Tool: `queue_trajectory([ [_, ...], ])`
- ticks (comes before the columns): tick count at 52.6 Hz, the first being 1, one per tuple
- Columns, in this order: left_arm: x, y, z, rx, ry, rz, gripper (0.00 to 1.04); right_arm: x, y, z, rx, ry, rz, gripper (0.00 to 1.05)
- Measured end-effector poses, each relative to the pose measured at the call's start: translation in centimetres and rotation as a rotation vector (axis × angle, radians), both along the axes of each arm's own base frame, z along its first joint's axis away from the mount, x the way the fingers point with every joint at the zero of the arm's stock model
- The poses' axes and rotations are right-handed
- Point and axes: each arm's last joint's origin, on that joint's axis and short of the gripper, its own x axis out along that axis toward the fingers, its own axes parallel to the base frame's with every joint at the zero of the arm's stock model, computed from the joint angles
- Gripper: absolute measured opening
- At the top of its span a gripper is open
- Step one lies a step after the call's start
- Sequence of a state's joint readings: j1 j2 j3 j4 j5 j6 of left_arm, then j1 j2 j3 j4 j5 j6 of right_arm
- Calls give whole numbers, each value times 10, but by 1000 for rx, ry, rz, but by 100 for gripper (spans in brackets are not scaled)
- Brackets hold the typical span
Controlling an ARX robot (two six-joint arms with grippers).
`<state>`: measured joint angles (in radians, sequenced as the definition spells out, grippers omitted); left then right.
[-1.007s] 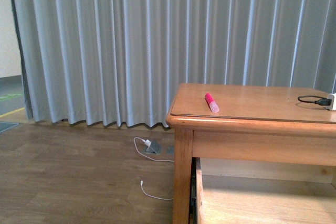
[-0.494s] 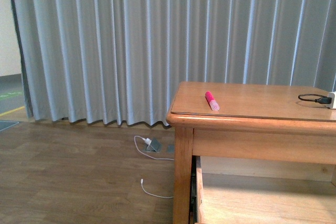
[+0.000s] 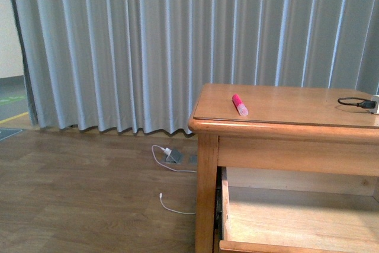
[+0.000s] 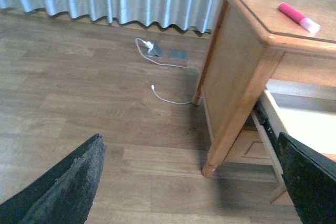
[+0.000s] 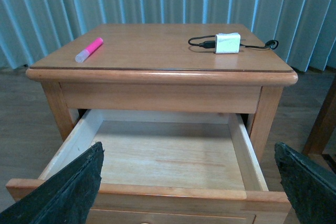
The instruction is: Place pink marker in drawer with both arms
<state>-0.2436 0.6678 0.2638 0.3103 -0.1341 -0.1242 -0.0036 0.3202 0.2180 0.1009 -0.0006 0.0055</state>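
Shifted since a second ago, the front view shows more of the open drawer (image 3: pixel 278 246) under the table (image 3: pixel 284 149). Left gripper (image 4: pixel 189 135) and right gripper (image 5: pixel 189 145) gape wide, holding nothing. Pink marker (image 3: pixel 240 105) lies on the table top, around 10 o'clock.

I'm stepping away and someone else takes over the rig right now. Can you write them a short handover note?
Left end effector: open, holds nothing.
Right end effector: open, holds nothing, facing the drawer.
Pink marker: lying on the chest top, toward its left side in the front view, not grasped.
Drawer: pulled open, and the marker is not in it.
Done: the drawer is open.
Left: grasp the marker, put it in the drawer, and probably push the drawer shut.
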Motion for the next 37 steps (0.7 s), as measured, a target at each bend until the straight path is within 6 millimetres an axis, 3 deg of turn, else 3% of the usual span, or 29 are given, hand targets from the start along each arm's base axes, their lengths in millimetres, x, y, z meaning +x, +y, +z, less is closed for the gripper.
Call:
queue_trajectory([
  [7,46,-23,20,45,13,-92,99,0,0,0,0,0,0,96],
  [24,153,-89,47,105,51,-222,99,0,0,0,-1,0,0,96],
  [37,217,-132,55,107,50,-267,99,0,0,0,-1,0,0,96],
])
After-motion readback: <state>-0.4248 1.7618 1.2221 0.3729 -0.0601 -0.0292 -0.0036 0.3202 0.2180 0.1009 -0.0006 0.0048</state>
